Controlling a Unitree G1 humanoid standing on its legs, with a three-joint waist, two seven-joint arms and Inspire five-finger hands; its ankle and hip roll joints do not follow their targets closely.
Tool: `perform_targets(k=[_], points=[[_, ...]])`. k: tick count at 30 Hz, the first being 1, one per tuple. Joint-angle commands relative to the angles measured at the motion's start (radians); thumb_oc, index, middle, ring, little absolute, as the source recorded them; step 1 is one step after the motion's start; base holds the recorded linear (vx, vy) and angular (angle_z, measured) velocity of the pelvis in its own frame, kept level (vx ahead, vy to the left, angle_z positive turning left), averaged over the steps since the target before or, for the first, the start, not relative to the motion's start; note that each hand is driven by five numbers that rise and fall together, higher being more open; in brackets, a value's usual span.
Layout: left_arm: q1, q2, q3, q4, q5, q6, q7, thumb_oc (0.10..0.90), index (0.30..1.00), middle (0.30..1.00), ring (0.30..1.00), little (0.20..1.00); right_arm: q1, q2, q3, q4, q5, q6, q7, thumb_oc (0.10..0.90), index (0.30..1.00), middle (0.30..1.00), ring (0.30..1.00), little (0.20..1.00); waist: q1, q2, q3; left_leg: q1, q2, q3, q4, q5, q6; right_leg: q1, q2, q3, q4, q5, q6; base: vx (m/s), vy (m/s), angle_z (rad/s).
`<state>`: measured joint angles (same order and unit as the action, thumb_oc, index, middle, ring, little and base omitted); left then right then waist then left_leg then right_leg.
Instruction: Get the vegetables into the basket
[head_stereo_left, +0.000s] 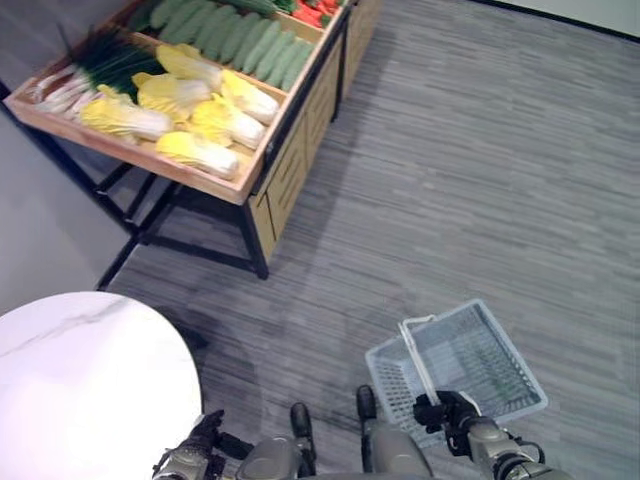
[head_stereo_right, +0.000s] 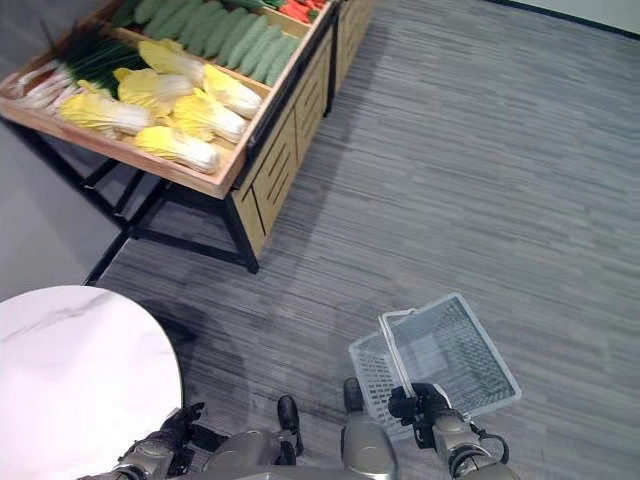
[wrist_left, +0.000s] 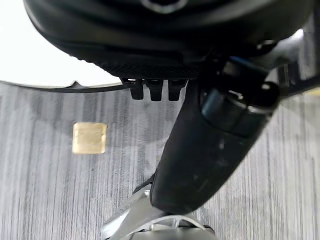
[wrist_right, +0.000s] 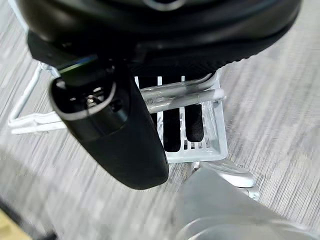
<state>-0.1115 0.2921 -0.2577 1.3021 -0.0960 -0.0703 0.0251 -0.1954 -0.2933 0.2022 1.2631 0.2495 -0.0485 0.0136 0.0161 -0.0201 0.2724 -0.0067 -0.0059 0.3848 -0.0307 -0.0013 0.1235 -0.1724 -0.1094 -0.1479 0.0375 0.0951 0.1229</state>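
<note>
Hanging from the right hand (head_stereo_left: 447, 410), curled round its handle, the basket (head_stereo_left: 480, 362) is empty; next comes approaching the vegetables (head_stereo_left: 190, 105) far ahead-left.

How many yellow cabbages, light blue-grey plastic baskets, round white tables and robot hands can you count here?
Yellow leafy cabbages: 6
Light blue-grey plastic basket: 1
Round white marble table: 1
Dark robot hands, left robot hand and right robot hand: 2
Total: 10

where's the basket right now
The basket hangs empty over the grey floor at the eye views' lower right, its handle gripped by the right hand, far from the vegetable stand.
</note>
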Motion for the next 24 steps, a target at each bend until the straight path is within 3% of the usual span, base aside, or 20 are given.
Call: perform_targets(k=[1,3,4,6,8,11,20,24], points=[[-0.001,-0.006,0.005,0.027,0.028,-0.008,0.004,0.900,1.000,1.000,1.000,1.000,0.012,0.054,0.019,-0.042,0.094,-0.038,0.039,0.400,0.300,0.300,0.300,0.300,0.003,0.031,-0.016,0.003,-0.001,-0.055,0.113,-0.151,-0.047,0.013,-0.060,0.003,0.089,-0.046,0.031,0.03,0.002,-0.40],[0.003,-0.005,0.009,0.029,0.029,-0.006,0.005,0.900,1.000,1.000,1.000,1.000,0.013,0.058,0.023,-0.040,0.088,-0.039,0.036,0.400,0.300,0.300,0.300,0.300,0.007,0.033,-0.024,0.010,0.001,-0.041,0.096,-0.145,-0.050,0.030,-0.072,-0.034,0.098,-0.057,0.028,0.00,-0.025,-0.33],[0.009,-0.003,0.020,0.029,0.026,-0.002,0.005,0.900,1.000,1.000,1.000,1.000,0.013,0.061,0.033,-0.036,0.072,-0.038,0.035,0.400,0.300,0.300,0.300,0.300,0.026,0.034,-0.044,0.022,0.002,-0.009,0.056,-0.132,-0.055,0.065,-0.088,-0.110,0.105,-0.070,0.027,0.02,-0.050,-0.62],[0.014,-0.008,0.029,0.037,0.024,0.002,0.000,0.900,1.000,1.000,1.000,1.000,0.015,0.066,0.039,-0.029,0.063,-0.035,0.034,0.400,0.300,0.300,0.300,0.300,0.040,0.017,-0.085,0.034,-0.008,0.025,0.019,-0.117,-0.067,0.127,-0.082,-0.142,0.026,-0.032,0.049,0.05,-0.135,-0.81],[0.014,-0.009,0.031,0.038,0.022,0.003,0.003,0.900,1.000,1.000,1.000,1.000,0.014,0.065,0.040,-0.030,0.060,-0.036,0.034,0.400,0.300,0.300,0.300,0.300,0.039,0.015,-0.089,0.033,-0.005,0.032,0.023,-0.116,-0.070,0.123,-0.078,-0.129,0.016,-0.022,0.053,0.01,-0.115,-0.44],[0.007,-0.015,0.034,0.046,0.028,0.005,0.003,0.900,1.000,1.000,1.000,1.000,0.023,0.067,0.050,-0.022,0.035,-0.031,0.040,0.400,0.300,0.300,0.300,0.300,0.035,0.002,-0.091,0.045,0.007,0.021,0.043,-0.117,-0.080,0.136,-0.060,-0.111,0.015,-0.062,0.037,0.02,-0.164,-0.31],[-0.009,-0.026,0.017,0.046,0.029,0.015,0.000,0.900,1.000,1.000,1.000,1.000,0.060,0.053,0.045,0.040,-0.013,-0.015,0.033,0.400,0.300,0.300,0.300,0.300,0.017,-0.008,-0.114,0.088,0.042,-0.013,-0.046,-0.048,-0.127,0.170,-0.020,-0.155,0.003,-0.131,0.004,0.02,-0.182,0.18],[-0.007,-0.030,0.023,0.053,0.022,0.017,-0.003,0.900,1.000,1.000,1.000,1.000,0.072,0.045,0.043,0.068,-0.029,-0.011,0.029,0.400,0.300,0.300,0.300,0.300,0.013,-0.019,-0.103,0.067,0.069,-0.032,0.056,-0.077,-0.141,0.170,0.004,-0.134,0.033,-0.172,-0.024,0.06,-0.190,0.05]])
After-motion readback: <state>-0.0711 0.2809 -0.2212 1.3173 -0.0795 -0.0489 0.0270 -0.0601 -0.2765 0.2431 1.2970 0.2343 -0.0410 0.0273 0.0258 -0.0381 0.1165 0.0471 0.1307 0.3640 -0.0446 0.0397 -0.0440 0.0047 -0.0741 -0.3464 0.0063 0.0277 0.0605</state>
